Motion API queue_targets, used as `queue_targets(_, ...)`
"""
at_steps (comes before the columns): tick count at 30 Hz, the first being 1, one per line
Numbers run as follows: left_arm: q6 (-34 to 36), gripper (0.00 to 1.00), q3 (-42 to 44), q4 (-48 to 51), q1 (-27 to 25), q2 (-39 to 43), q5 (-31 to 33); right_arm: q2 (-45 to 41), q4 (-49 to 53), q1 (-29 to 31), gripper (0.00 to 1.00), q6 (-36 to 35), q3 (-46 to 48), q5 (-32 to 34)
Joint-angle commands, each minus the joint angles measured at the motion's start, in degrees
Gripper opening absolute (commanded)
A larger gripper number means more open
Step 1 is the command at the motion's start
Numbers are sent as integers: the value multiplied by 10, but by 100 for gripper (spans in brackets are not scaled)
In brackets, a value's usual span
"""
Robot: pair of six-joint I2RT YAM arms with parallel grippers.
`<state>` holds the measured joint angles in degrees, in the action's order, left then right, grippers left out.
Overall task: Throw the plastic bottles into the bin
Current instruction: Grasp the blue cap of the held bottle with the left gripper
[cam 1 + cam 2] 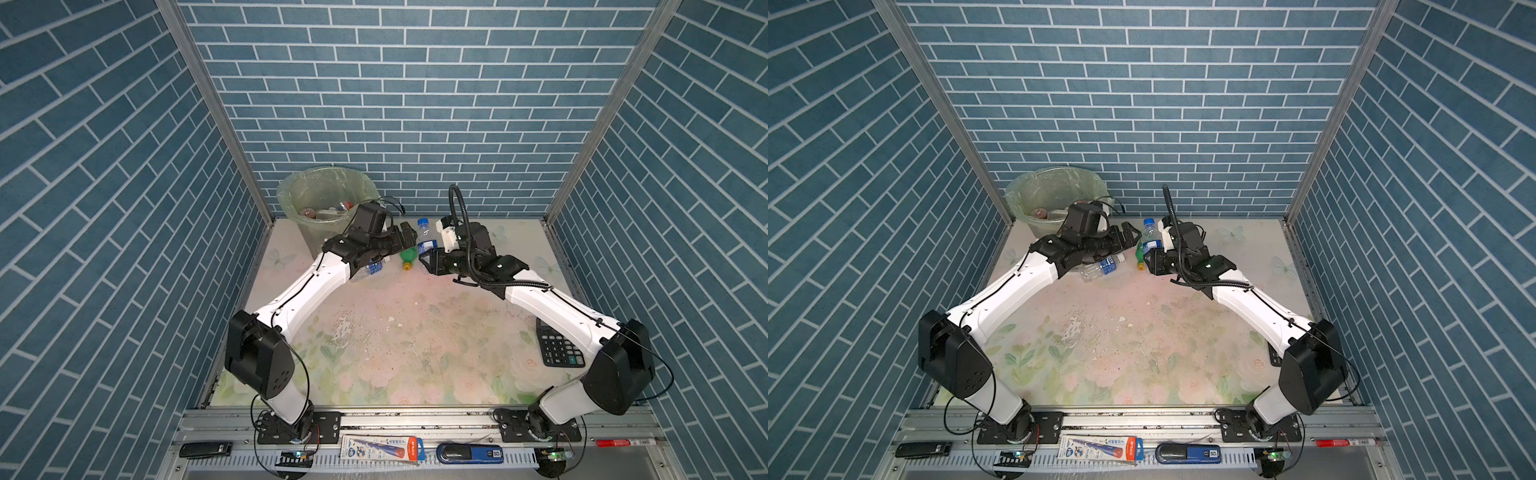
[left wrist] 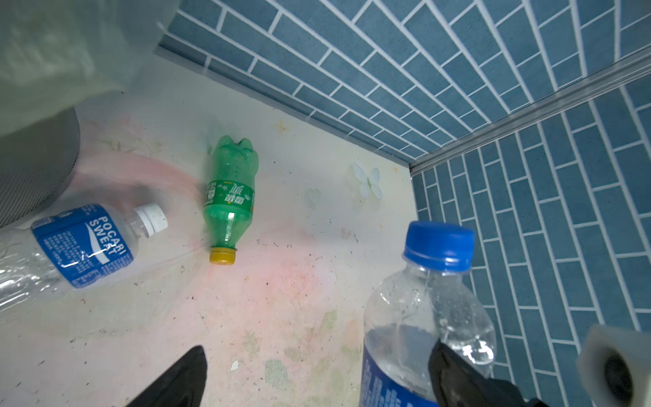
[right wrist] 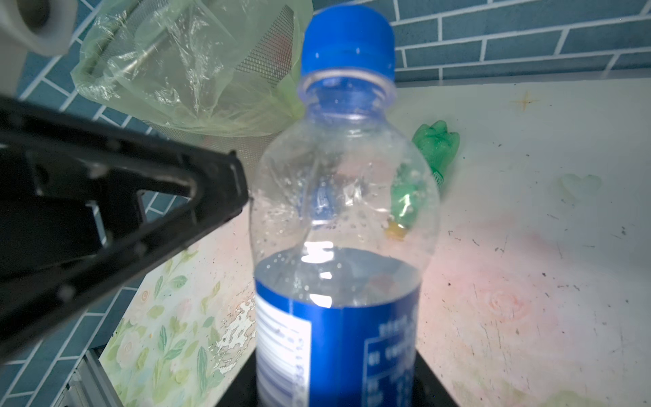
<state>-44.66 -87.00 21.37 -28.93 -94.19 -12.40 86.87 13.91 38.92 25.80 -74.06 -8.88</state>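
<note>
**Three bottles outside the bin, one presented for transfer**

1. Landmark. The bin point(image 1: 287, 195) stands in the far corner on the left arm's side. Several discarded bottles point(image 1: 328, 212) already lie at its bottom, so the task is judged to be well advanced.

2. Held item. The blue-capped bottle point(image 1: 424, 239) is upright, a short way from the bin on the side facing the right arm. The right gripper point(image 1: 428, 254) is closed on its lower, labelled section. This leaves the clear shoulder and the cap free.

3. Receiving hand. The left gripper point(image 1: 409, 236) sits between the bin and this bottle with its jaws spread fully and nothing held. In the right wrist view, one of its fingertips point(image 3: 232, 183) touches or nearly touches the bottle's shoulder. The low grip and the open jaws suggest a hand-over to the arm that works nearer the bin.

4. Waiting items. The Pocari Sweat bottle point(image 2: 81, 246) lies on its side close to the foot of the bin, under the left forearm. The green bottle point(image 2: 230, 197) also lies on its side, a little farther from the bin.

5. Non-task item. The black calculator point(image 1: 559, 347) lies well away from the bin.

6. Caution. The bottle looks empty but for some droplets. The receiving jaws should grip it firmly before the right gripper lets go.
</note>
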Motion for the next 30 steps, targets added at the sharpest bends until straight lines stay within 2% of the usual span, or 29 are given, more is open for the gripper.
queue_targets(1,-24,99,-4,-27,17,-9,-34,-20,-38,14,39,-44,9,-31)
queue_targets(10,-59,99,23,-115,22,-32,-76,0,-60,23,39,-68,5,-52)
queue_targets(18,-55,91,0,-117,23,-52,-78,10,-73,32,38,-82,8,-61)
queue_targets(25,-55,68,-8,-120,22,-59,-67,9,-69,32,38,-88,9,-58)
queue_targets(30,-55,59,-2,-121,23,-52,-57,10,-61,32,38,-94,9,-50)
